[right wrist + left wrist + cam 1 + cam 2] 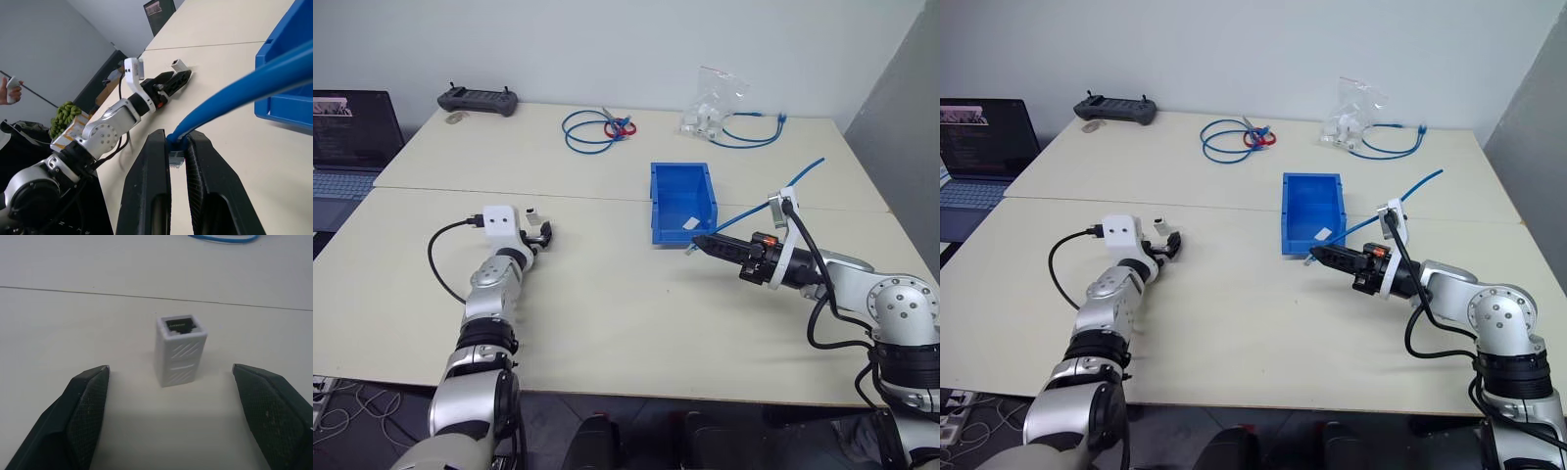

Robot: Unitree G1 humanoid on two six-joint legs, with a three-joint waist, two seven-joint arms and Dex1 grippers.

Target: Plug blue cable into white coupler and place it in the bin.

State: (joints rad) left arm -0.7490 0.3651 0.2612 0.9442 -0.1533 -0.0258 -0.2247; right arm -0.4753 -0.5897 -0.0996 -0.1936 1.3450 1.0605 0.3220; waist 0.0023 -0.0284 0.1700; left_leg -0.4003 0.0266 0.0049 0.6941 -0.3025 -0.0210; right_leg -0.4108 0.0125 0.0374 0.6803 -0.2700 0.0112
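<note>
The left gripper (171, 416) is spread wide on the table (607, 313), the coupler (179, 350) standing upright between its fingers, untouched. At right, the right gripper (177, 159) pinches the cable (234, 93) near its plug, just beside the bin's (680, 201) near end.

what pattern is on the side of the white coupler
Groups of raised diagonal stripes on the white coupler, plain white otherwise; clearest in the left wrist view.

Probably lab: laptop (352, 132), worktables (607, 294).
</note>
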